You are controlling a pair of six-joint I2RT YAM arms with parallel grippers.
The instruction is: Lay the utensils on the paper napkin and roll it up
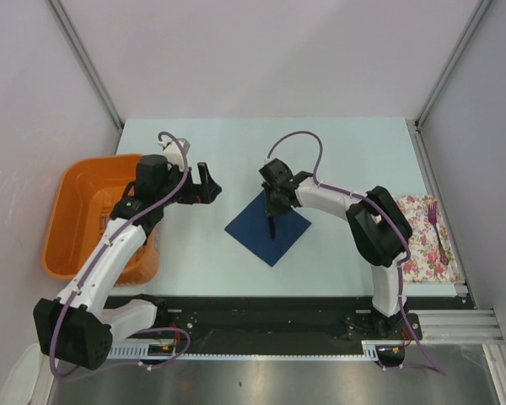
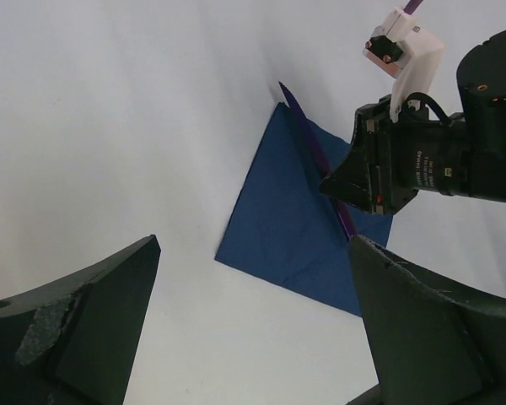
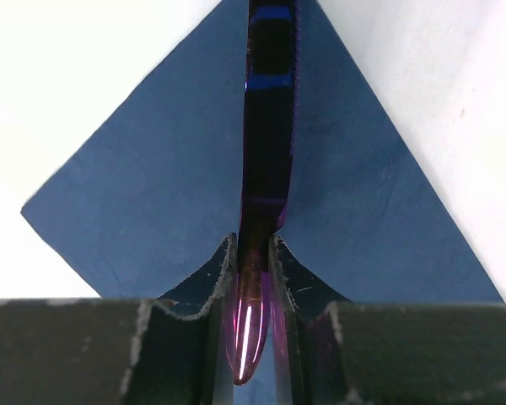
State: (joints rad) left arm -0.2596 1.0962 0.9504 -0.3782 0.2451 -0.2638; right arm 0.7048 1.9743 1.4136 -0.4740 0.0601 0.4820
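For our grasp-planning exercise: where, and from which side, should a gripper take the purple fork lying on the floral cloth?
Probably the slim handle of the fork, from straight above, fingers across its width: it lies flat on the floral cloth, tines at the far end.

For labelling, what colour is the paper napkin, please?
The paper napkin is plain navy blue; right wrist view.

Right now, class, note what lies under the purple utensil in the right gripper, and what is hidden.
The navy napkin lies under the purple utensil in the right gripper. The strip directly beneath is covered; contact cannot be judged.
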